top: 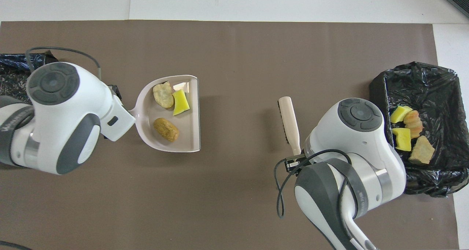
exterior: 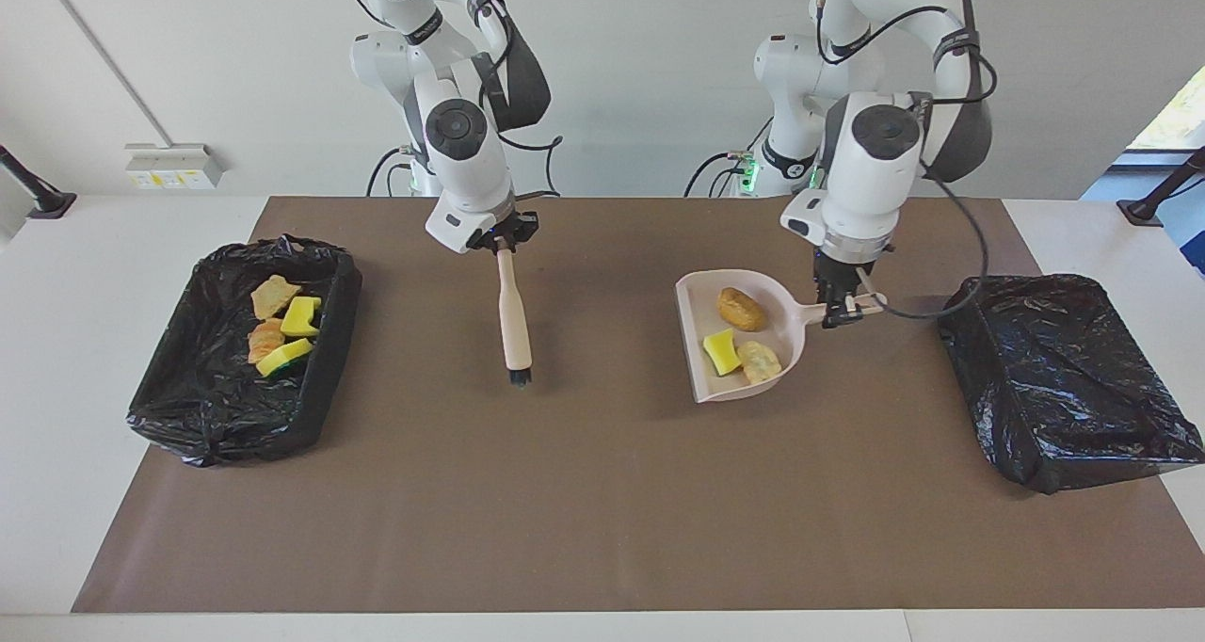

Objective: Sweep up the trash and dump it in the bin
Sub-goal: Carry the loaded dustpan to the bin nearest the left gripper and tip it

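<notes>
A pale pink dustpan (exterior: 697, 311) (top: 187, 132) hangs roughly level over the mat, with my left gripper (exterior: 841, 306) shut on its handle. In the pan lie three pieces of trash: a brown lump (exterior: 741, 309) (top: 166, 129), a yellow sponge chunk (exterior: 722, 351) (top: 180, 102) and a pale lump (exterior: 759, 361) (top: 163, 95). My right gripper (exterior: 503, 243) (top: 295, 162) is shut on the handle of a beige brush (exterior: 514, 312) (top: 288, 119), bristle end down over the mat. In the overhead view the left wrist hides the left gripper.
A black-lined bin (exterior: 329, 341) (top: 377, 96) at the right arm's end of the table holds several sponge chunks and lumps. A second black-lined bin (exterior: 1064, 378) (top: 11, 85) sits at the left arm's end, beside the dustpan. A brown mat (exterior: 602, 491) covers the table.
</notes>
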